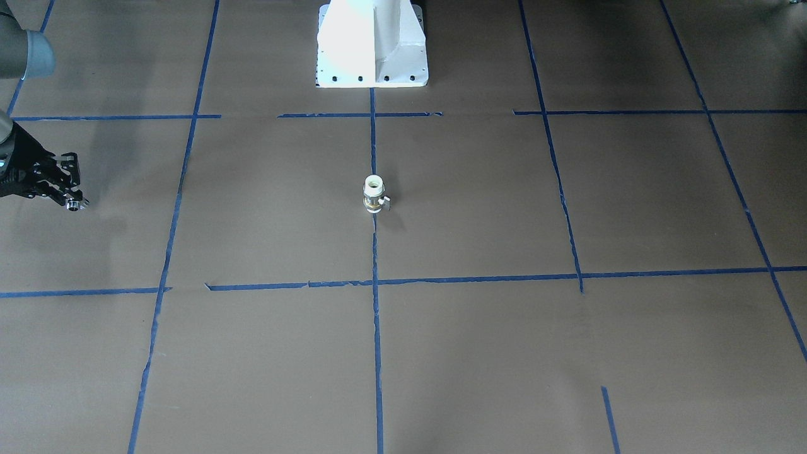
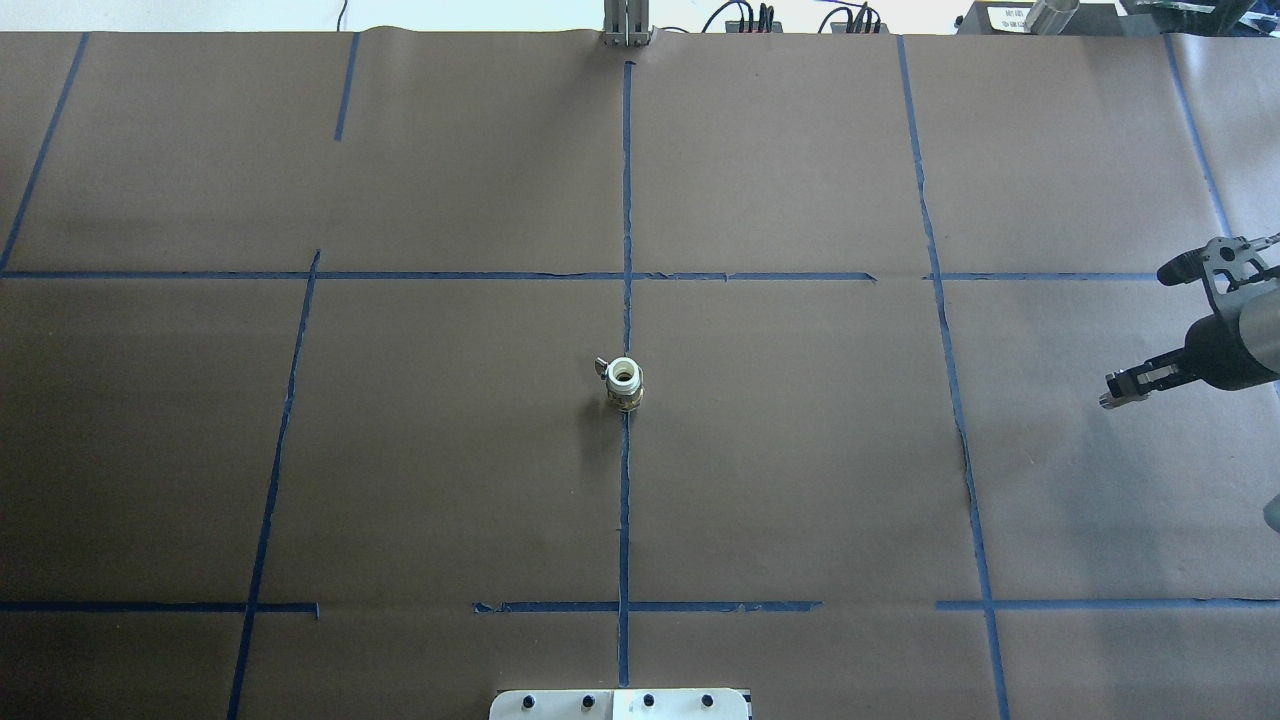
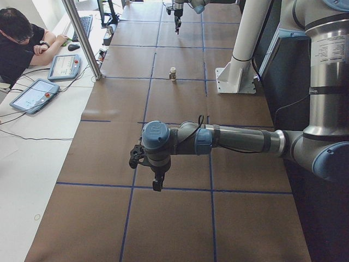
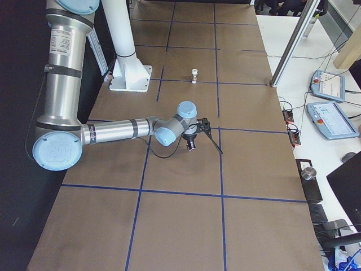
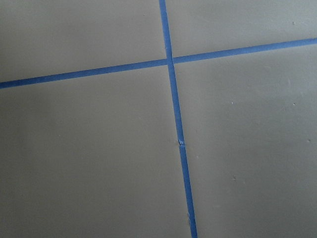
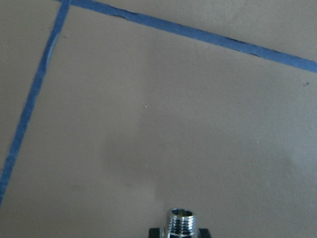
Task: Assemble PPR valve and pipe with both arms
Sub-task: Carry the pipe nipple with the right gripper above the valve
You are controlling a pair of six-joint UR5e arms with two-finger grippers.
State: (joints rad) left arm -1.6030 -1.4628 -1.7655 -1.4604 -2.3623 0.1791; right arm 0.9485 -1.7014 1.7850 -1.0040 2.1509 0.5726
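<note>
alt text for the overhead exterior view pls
The PPR valve stands upright, its open white end up, on the centre blue tape line of a brown paper-covered table. At the view's right edge the right end effector grips the small chrome pipe, far from the valve.

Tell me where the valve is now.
In the overhead view the valve stands upright at the middle of the table, on the central blue tape line; the right end effector is far at the right edge.
</note>
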